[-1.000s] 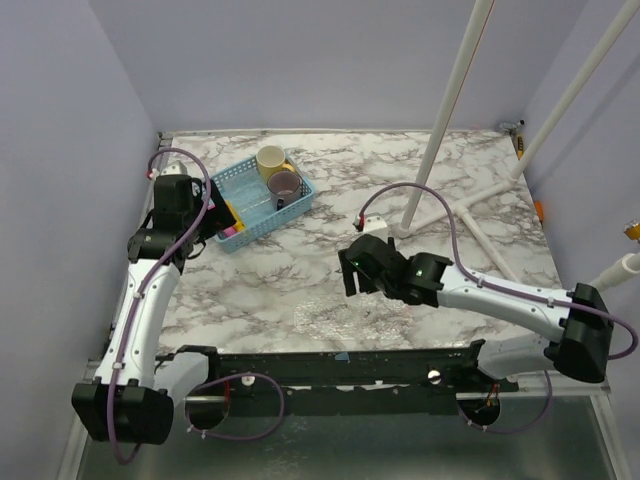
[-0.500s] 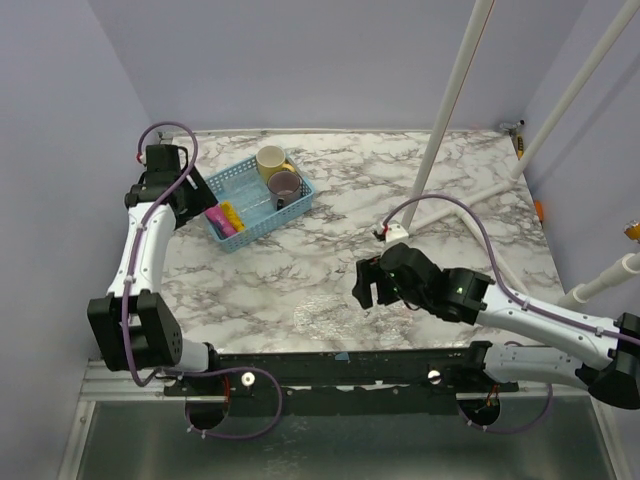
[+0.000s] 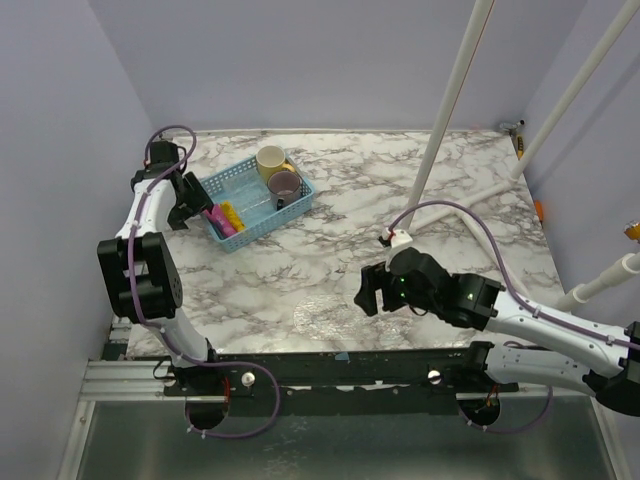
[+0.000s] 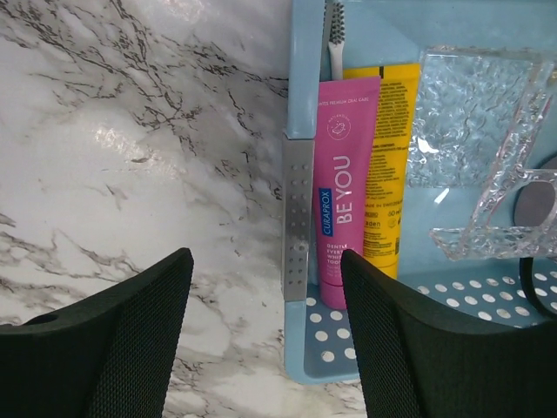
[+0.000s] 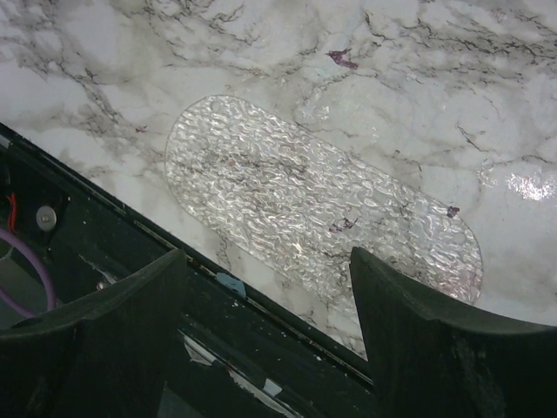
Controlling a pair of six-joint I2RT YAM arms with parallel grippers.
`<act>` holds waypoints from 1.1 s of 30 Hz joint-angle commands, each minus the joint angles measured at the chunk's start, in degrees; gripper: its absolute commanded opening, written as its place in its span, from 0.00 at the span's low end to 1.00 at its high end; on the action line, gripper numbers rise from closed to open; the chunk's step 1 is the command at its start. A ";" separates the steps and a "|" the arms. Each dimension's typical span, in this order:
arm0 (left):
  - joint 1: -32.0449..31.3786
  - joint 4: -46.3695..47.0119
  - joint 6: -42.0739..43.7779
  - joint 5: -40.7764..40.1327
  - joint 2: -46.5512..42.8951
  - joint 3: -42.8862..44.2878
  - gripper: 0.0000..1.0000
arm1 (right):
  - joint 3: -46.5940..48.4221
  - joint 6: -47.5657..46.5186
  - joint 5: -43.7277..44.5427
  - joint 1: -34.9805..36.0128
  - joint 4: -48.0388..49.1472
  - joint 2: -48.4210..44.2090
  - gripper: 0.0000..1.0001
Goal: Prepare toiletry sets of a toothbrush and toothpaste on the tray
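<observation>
Over the left wall of the pale blue perforated plastic basket (image 4: 300, 87), the left gripper (image 4: 265, 261) hangs with its two black fingers spread wide. One finger is outside the wall above the marble, the other above the basket floor, and nothing is gripped between them. Just ahead of the fingers, inside that wall, lies the pink toothpaste tube (image 4: 344, 192), flat and lengthwise against the wall. The yellow toothpaste tube (image 4: 387, 174) lies touching its far side. Beyond the pink tube's end, the head of a white-bristled toothbrush (image 4: 335, 39) shows along the same wall. Beside the yellow tube sits a clear dimpled plastic piece (image 4: 470, 113). At the basket's far end stand a purple mug (image 3: 284, 184) and a cream mug (image 3: 270, 158).

Near the table's front edge, the right gripper (image 5: 268, 254) hovers with its jaws apart and empty, above the clear oval textured tray (image 5: 322, 209). This tray lies flat on the white marble-patterned table (image 3: 400, 200), well apart from the basket, with neither tube on it.
</observation>
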 commanded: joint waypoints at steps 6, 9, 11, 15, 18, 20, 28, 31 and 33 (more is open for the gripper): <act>0.29 -0.29 1.53 2.46 5.73 4.12 0.64 | -3.16 0.83 -3.02 0.42 1.90 0.40 0.78; 0.29 -0.96 1.72 2.36 7.48 5.59 0.59 | -3.86 0.94 -3.41 0.37 2.45 1.00 0.78; 0.29 -1.13 1.81 2.14 8.13 6.10 0.56 | -4.11 1.16 -3.70 0.35 2.80 1.09 0.78; 0.31 -1.14 1.99 2.12 8.90 6.30 0.53 | -4.51 1.22 -3.81 0.36 3.34 1.50 0.78; 0.29 -1.31 2.15 2.41 9.62 6.51 0.48 | -4.33 1.22 -4.04 0.33 3.33 2.02 0.78; 0.29 -1.32 2.41 2.64 9.77 6.48 0.41 | -4.29 1.27 -4.08 0.32 3.34 2.19 0.78; 0.29 -1.34 2.87 3.34 9.51 5.88 0.23 | -4.64 1.78 -4.34 0.38 3.42 2.01 0.78; 0.27 -1.21 3.13 3.54 8.99 5.39 0.11 | -5.08 2.13 -4.34 0.40 3.36 1.84 0.78; 0.20 -1.30 3.22 3.52 8.73 5.28 0.03 | -5.41 2.49 -4.50 0.33 3.34 1.81 0.78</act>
